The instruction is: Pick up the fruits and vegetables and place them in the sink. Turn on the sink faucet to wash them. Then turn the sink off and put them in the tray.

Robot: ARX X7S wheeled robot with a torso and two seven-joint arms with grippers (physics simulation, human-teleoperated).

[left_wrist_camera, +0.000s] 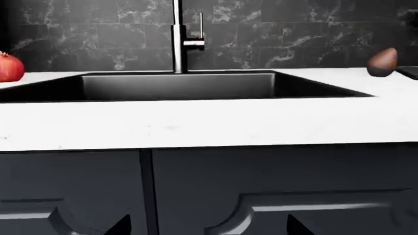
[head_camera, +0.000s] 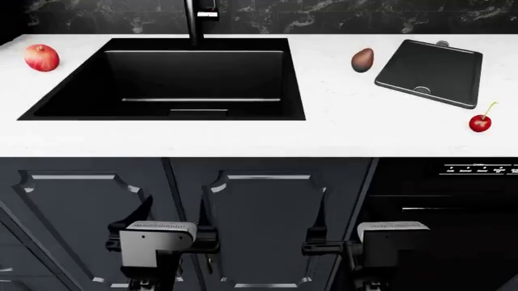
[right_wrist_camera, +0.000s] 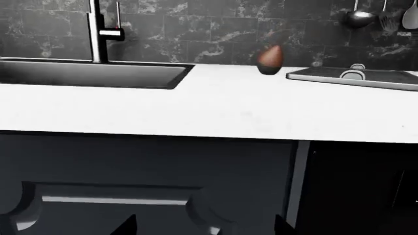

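The black sink (head_camera: 295, 79) is set in the white counter, with the dark faucet (head_camera: 194, 18) behind it. A round red fruit (head_camera: 41, 57) lies left of the sink. Between sink and tray stands a brown teardrop piece (head_camera: 363, 59). The black tray (head_camera: 429, 73) rests at the right, and a cherry (head_camera: 480, 123) lies in front of it. My left gripper (head_camera: 170, 227) and right gripper (head_camera: 356, 233) hang low before the cabinet doors, below counter height. Both are open and empty. The left wrist view shows the red fruit (left_wrist_camera: 10, 67), faucet (left_wrist_camera: 179, 39) and teardrop piece (left_wrist_camera: 382, 61).
The white counter's front edge (head_camera: 259, 148) overhangs dark panelled cabinet doors (head_camera: 259, 224), close ahead of both grippers. A dark appliance with a control strip (head_camera: 477, 170) sits under the counter at the right. Utensils (right_wrist_camera: 382, 14) hang on the dark marble wall.
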